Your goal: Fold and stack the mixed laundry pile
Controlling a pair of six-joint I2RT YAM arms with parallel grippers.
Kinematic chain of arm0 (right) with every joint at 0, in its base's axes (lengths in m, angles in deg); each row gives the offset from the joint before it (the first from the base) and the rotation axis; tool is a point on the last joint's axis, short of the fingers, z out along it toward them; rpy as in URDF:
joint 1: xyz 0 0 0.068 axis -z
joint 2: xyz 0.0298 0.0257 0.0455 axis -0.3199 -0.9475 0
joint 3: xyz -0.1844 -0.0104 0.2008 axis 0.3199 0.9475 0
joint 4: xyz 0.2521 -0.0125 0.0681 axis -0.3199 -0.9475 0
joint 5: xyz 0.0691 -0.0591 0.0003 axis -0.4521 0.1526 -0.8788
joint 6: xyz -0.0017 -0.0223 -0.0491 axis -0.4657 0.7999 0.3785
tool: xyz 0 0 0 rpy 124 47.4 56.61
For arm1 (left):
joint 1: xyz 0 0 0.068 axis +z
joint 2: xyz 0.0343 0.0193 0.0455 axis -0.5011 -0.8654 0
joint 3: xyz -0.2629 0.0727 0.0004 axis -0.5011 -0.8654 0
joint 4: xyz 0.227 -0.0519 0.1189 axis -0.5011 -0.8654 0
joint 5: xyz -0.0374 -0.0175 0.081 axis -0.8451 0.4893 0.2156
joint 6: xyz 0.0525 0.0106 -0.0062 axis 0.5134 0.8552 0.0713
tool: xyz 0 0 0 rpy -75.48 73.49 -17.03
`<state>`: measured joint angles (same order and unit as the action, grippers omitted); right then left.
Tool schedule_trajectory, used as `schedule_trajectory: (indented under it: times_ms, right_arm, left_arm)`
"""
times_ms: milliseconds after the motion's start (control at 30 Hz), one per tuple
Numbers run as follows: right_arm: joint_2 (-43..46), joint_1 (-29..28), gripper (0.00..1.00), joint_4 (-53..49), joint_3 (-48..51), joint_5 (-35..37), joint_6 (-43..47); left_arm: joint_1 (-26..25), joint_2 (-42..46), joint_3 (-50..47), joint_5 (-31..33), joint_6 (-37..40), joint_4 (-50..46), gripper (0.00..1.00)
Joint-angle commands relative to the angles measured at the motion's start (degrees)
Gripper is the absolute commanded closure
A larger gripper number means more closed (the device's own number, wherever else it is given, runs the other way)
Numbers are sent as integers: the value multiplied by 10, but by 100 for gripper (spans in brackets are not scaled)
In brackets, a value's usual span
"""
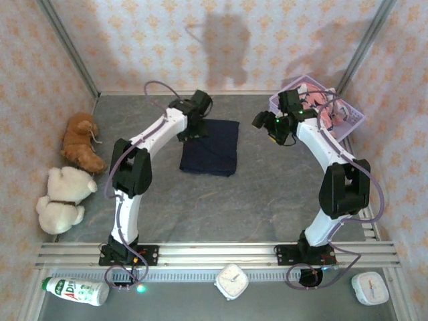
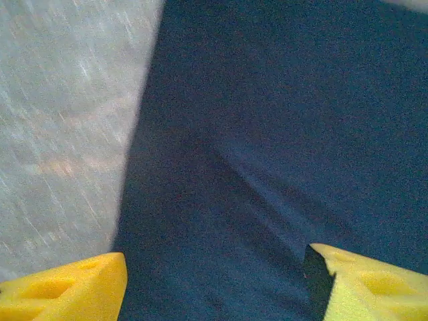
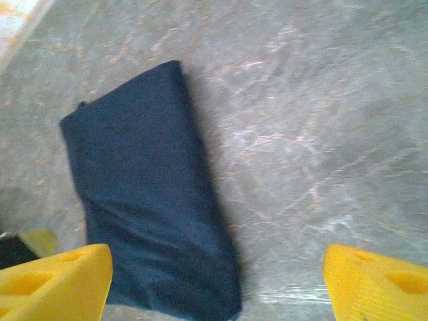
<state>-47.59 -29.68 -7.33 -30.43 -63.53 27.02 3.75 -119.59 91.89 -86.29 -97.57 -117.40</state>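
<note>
From above, the dark navy garment (image 1: 210, 147) lay folded into a neat rectangle on the grey table (image 1: 267, 194), near the back and left of centre. The left gripper (image 1: 190, 132) stood at its left edge, while the right gripper (image 1: 266, 124) hung to the garment's right, clear of it. Behind the right arm sat the lavender basket (image 1: 354, 124) with salmon-pink cloth (image 1: 313, 100) in it, its print too small to read. A brown plush toy (image 1: 80, 144) and a cream plush toy (image 1: 63, 197) lay at the left wall. At the left wrist, the left gripper (image 2: 217, 284) showed its yellow pads (image 2: 67, 287) set wide apart above the navy garment (image 2: 267, 134) – jaws open, nothing pinched. At the right wrist, the right gripper (image 3: 214, 281) likewise stood spread and empty, the navy garment (image 3: 147, 194) lying flat on the table (image 3: 321, 134) – its near corner between the pads, slightly closer to the right one.
</note>
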Motion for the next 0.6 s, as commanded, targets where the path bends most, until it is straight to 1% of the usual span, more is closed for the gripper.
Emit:
schedule_trajectory:
  times_ms: [0, 100, 167, 233, 333, 400, 567]
  right_arm:
    - [10, 1, 18, -39, -10, 37, 22]
    - [8, 1, 18, -37, -7, 37, 25]
    - [5, 4, 16, -40, -10, 52, 32]
    - [2, 10, 12, -48, -20, 73, 36]
    - [0, 24, 4, -57, -43, 94, 41]
    - [-3, 32, 0, -64, -62, 109, 48]
    - [-29, 59, 1, -83, -121, 169, 58]
  left_arm:
    - [-31, 18, -48, 35, -87, 31, 29]
    - [-49, -13, -37, 63, -102, 32, 28]
    - [-52, -42, -20, 68, -105, 21, 28]
    - [-53, -66, -8, 85, -102, 6, 27]
    - [-45, -88, 0, 117, -75, -16, 24]
    - [-27, -96, -2, 122, -46, -25, 24]
    - [53, -96, -18, 129, 30, -33, 24]
